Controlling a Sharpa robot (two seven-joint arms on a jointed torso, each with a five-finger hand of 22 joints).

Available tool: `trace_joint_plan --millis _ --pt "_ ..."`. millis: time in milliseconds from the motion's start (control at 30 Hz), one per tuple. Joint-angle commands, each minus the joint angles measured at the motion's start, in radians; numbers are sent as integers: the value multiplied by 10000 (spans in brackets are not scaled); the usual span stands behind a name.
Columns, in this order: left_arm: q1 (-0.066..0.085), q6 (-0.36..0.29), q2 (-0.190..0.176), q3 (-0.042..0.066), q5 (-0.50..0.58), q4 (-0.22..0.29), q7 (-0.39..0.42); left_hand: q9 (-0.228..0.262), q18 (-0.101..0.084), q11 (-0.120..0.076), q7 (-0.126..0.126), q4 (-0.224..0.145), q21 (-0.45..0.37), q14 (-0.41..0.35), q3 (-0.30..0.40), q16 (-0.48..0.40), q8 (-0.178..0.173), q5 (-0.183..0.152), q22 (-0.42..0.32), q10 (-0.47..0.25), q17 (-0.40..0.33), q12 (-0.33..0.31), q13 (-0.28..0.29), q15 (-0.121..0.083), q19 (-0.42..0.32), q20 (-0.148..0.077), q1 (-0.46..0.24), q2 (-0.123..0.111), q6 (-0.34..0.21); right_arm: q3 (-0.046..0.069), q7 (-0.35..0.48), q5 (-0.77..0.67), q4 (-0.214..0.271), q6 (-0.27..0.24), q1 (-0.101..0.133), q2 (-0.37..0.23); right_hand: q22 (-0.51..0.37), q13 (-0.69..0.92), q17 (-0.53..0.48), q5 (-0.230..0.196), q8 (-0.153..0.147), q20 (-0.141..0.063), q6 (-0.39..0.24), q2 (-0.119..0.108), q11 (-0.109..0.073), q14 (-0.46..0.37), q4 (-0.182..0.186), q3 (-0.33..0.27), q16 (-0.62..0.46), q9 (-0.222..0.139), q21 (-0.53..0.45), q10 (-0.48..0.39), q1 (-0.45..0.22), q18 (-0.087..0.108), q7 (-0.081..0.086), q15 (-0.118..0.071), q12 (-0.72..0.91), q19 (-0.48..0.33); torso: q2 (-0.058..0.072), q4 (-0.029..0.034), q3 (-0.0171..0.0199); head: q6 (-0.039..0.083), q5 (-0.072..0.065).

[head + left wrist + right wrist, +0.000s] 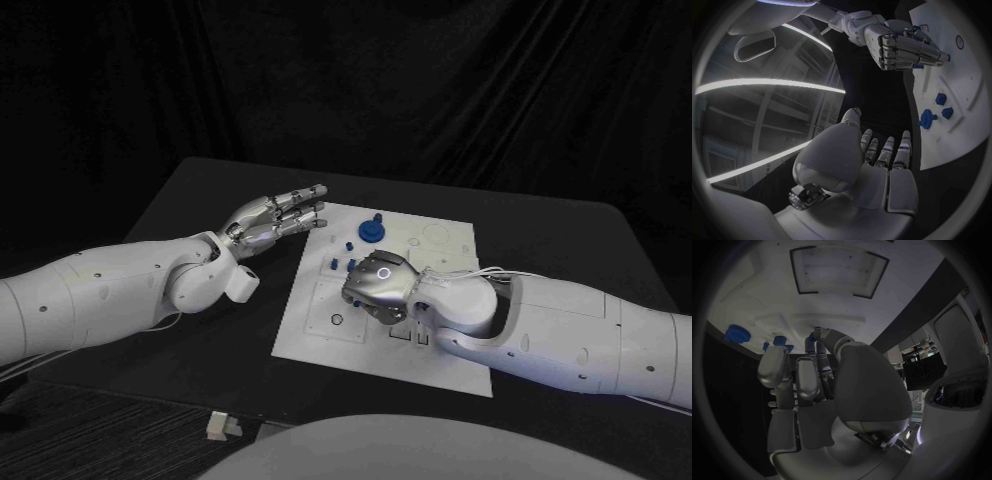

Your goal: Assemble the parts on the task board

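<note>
- Right-hand fingers [820, 347] curled down together over the task board [447, 240], tips bunched around something blue; in the right wrist view a blue sliver [811, 335] visible at the fingertips, so probably pinching a small part, though cannot tell for certain whether held or merely touched.
- Right hand [378, 283] poised knuckles-up over the middle of the board, apparently to press or seat a piece from above.
- Just beside those fingertips, small blue pegs [342, 264] standing on the board; likely next in line or neighbours of the slot being worked.
- Farther along the board, the larger blue round part [372, 231] with a stem, sitting near the far-left region, well apart from the right hand; untouched for now.
- Left-hand fingers [887, 150] straight, close side by side and holding nothing.
- Left hand [274, 219] hovering just off the board's left edge, palm toward it; probably parked there to stay clear while ready to steady the plate.
- Board itself flat on the black table [188, 195], a square recess [839, 271] lying on the near side of the right hand.
- Judged early to midway: several parts loose, none obviously joined.
</note>
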Motion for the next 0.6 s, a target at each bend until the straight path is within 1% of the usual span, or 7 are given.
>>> trace_joint_plan --millis 33,300,600 --pt "-21 131 21 8 52 -3 123 -7 -81 82 26 -4 52 28 55 46 6 -44 -8 11 9 -64 -3 61 79 -13 36 99 -17 0 -182 -35 29 99 -34 -4 1408 218 -11 -19 -61 -28 -57 90 -135 -22 -41 -10 -55 -12 -2 211 48 -1 -13 -54 32 -60 2 0 -1 0 9" --pt "-35 139 25 8 52 -19 118 -7 -81 82 26 -4 52 28 55 46 6 -44 -8 11 9 -64 -3 61 79 -13 36 99 -17 0 -154 -35 32 92 -44 -2 1409 234 -26 -55 -90 -33 -79 91 -138 -29 -38 -25 -65 -27 7 201 18 -2 -22 -66 36 -63 2 3 -2 0 12" --pt "-48 150 41 8 52 -42 103 -4 -95 82 47 -2 50 21 78 47 9 -46 -17 8 8 -69 -4 70 85 -13 35 118 0 0 38 129 52 -138 -56 -15 1411 264 -38 -137 -159 -57 -147 102 -154 -39 -46 -39 -77 -61 30 178 -16 -2 -48 -110 39 -69 0 -1 -1 0 47"
